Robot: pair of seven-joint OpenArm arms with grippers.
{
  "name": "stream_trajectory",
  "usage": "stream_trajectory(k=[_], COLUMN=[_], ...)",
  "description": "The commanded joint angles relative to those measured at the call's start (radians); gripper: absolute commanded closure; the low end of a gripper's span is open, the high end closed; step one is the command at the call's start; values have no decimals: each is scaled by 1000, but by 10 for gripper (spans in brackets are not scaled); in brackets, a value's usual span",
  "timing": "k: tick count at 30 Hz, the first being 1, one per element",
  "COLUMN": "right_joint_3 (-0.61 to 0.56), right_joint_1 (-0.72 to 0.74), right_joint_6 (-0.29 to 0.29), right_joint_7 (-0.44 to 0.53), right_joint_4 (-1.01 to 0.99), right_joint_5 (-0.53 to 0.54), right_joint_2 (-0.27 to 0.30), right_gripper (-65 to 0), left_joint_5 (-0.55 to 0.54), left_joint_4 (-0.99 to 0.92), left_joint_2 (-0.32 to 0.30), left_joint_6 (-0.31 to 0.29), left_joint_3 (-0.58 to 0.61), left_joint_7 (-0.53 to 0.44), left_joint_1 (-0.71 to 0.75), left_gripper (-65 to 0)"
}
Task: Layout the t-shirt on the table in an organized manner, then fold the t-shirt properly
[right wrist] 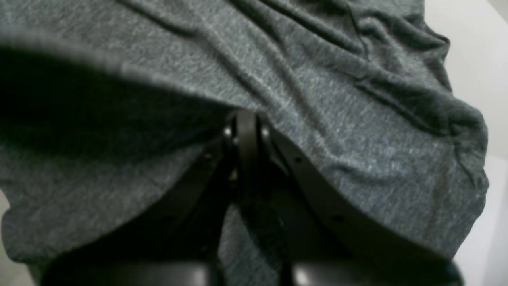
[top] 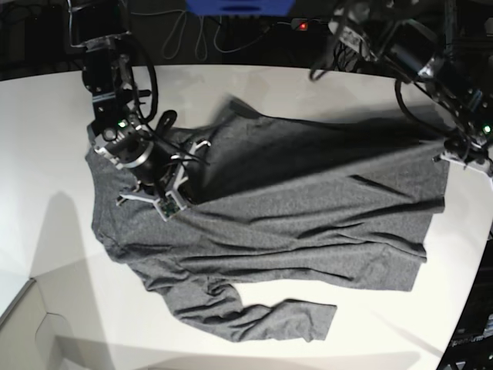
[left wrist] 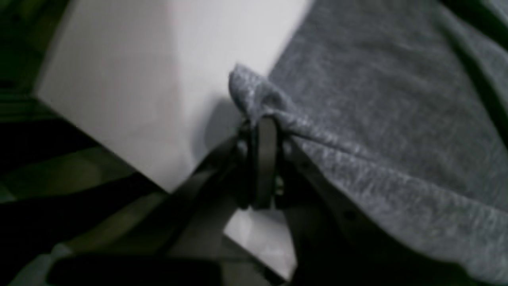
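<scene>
You are spreading the dark heather-grey long-sleeved knit t-shirt [top: 293, 208] across the centre of the plain white worktop [top: 46, 169], left claw [left wrist: 264, 119] and right claw [right wrist: 246, 115] each clenching its fabric, so next, probably, tauten it flat.

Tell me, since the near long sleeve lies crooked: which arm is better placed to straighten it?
Probably the right gripper: it grips the t-shirt nearer that sleeve. The left gripper pinches the far hem corner.

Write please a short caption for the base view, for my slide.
Both arms grip the grey t-shirt on the white table: right gripper near the shoulder, left gripper at the hem.
</scene>
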Motion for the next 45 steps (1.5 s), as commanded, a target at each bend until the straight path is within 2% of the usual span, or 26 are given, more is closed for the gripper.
stream_trajectory(k=[1, 5, 8, 11, 14, 17, 20, 23, 28, 34, 40, 45], right_joint_3=[2, 2, 2, 2, 2, 2, 2, 2, 2, 2, 2, -8], right_joint_1=[16, 15, 13, 12, 10, 8, 7, 7, 7, 7, 7, 7], right_joint_6=[0, 0, 0, 0, 0, 0, 0, 0, 0, 0, 0, 0], right_joint_7=[28, 28, 28, 28, 28, 28, 28, 28, 28, 28, 28, 28], right_joint_4=[17, 17, 17, 17, 17, 20, 22, 20, 22, 22, 22, 22], right_joint_5=[12, 12, 12, 12, 12, 12, 12, 12, 12, 12, 12, 12], right_joint_2=[2, 2, 2, 2, 2, 2, 2, 2, 2, 2, 2, 2], right_gripper=[0, 0, 0, 0, 0, 0, 0, 0, 0, 0, 0, 0], left_joint_5=[5, 13, 9, -53, -124, -198, -254, -300, -359, -380, -432, -428], left_joint_4=[18, -32, -126, -187, -212, -215, -212, -174, 1, 149, 221, 204], left_joint_2=[-7, -3, -9, -9, -4, -3, -3, 3, 52, 83, 83, 105], left_joint_6=[1, 14, 144, 251, 320, 413, 469, 482, 482, 478, 480, 482], left_joint_3=[-1, -1, -2, -36, -67, -70, -70, -71, -96, -148, -149, -186], left_joint_7=[-19, -22, -32, -53, -102, -119, -121, -99, -9, 57, 71, 62], left_joint_1=[-25, -84, -122, -145, -157, -157, -157, -154, -123, -70, 27, 39], left_gripper=[0, 0, 0, 0, 0, 0, 0, 0, 0, 0, 0, 0])
